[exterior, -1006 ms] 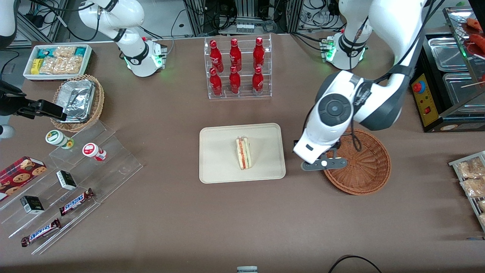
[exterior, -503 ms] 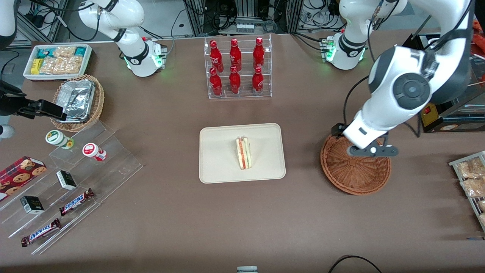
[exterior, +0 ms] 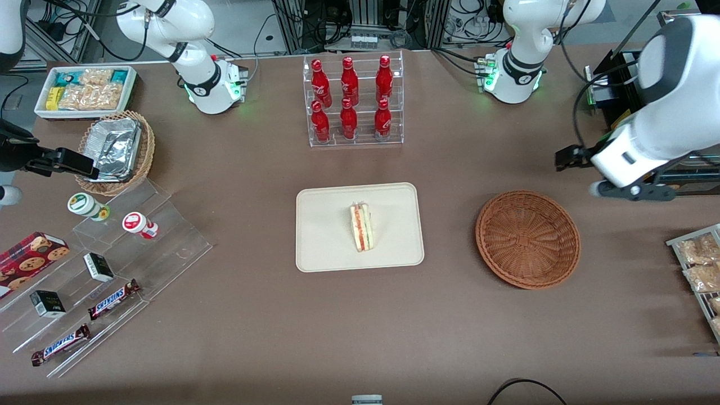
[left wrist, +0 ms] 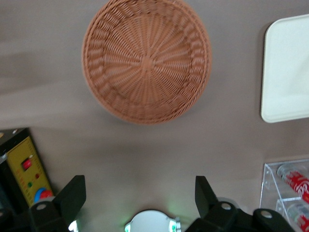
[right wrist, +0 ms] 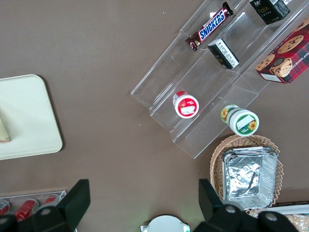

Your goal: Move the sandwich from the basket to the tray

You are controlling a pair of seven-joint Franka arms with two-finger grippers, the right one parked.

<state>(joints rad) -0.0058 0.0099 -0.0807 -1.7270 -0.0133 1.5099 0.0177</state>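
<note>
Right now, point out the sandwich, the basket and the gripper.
sandwich [exterior: 362,227], front view, cut edge with the filling.
basket [exterior: 527,239], front view, woven floor.
gripper [left wrist: 140,198], left wrist view, midway between its open fingers, high above the table.

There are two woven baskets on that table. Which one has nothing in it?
The reddish-brown basket beside the tray is empty; the lighter tan basket holds foil containers. The open gripper hangs above the table near the empty one.
</note>
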